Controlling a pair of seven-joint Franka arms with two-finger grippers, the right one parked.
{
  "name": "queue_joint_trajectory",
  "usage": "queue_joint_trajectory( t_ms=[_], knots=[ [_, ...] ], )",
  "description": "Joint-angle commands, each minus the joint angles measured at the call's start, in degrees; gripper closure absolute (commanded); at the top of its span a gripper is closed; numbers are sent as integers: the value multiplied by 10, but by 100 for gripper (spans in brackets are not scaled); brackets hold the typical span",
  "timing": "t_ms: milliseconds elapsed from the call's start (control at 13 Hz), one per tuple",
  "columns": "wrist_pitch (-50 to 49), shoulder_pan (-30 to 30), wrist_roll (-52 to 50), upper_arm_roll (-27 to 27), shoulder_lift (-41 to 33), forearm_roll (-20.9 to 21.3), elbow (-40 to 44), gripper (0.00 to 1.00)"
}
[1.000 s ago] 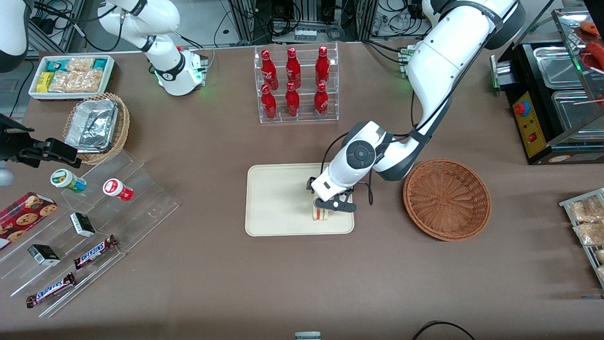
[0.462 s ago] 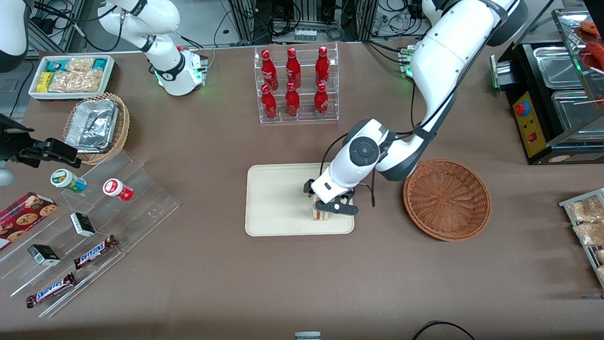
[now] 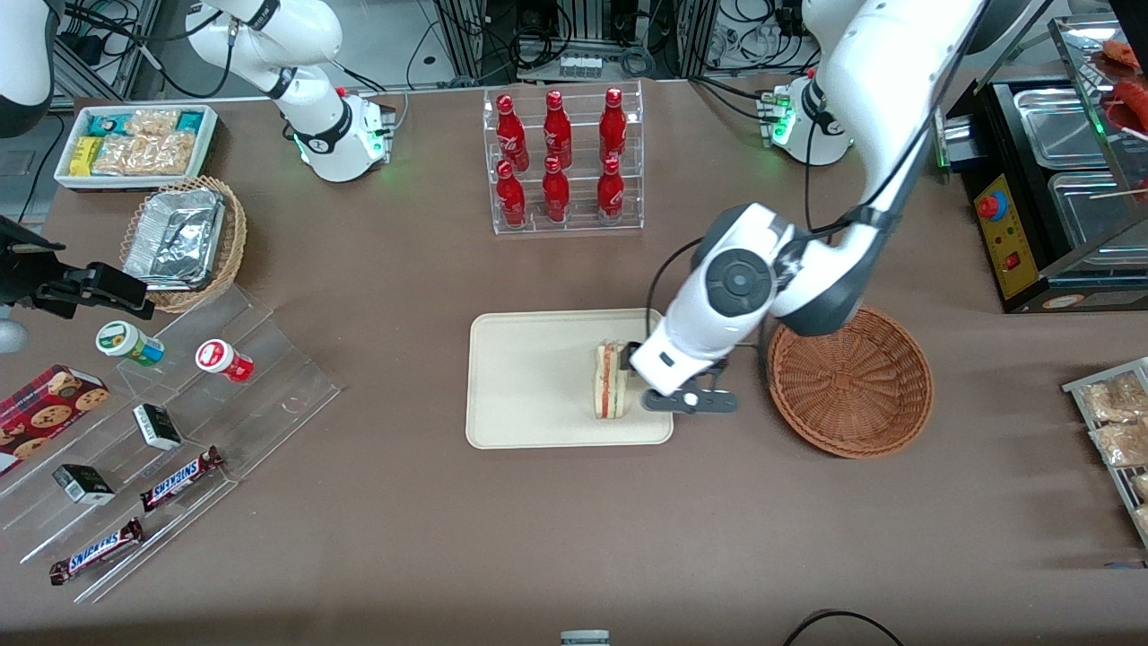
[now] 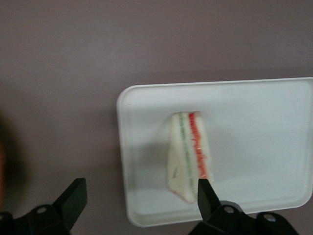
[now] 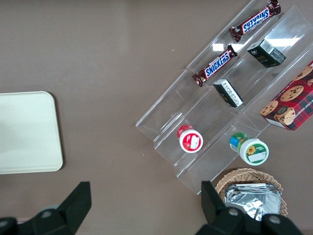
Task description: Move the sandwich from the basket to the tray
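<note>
Sandwich [image 3: 611, 380], pale wedge striped red and green, stands on the tray [image 3: 529, 377] at frame centre | pincer [image 3: 691, 401] released, spread empty, now lifted off toward the basket [image 3: 849, 378], where earlier it gripped the wedge.

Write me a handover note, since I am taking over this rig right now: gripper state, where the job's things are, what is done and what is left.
Gripper: open, holding nothing, above the table between tray and basket.
Triangular pale-bread sandwich: rests on the flat cream-beige rectangular tray, close to the rim nearest the basket.
Round reddish-brown wicker basket: holds nothing, stands beside the tray toward the working arm's end.
Done: sandwich placed and released.
Left: only parking the arm.
</note>
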Motion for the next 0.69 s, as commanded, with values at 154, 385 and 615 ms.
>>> queue_joint_trajectory(
  t_ms=[154, 385, 615],
  knots=[
    [-50, 1, 31, 71, -55, 11, 6, 0],
    [-120, 16, 119, 123, -97, 4, 3, 0],
    [-168, 65, 143, 123, -144, 1, -10, 0]
  ],
)
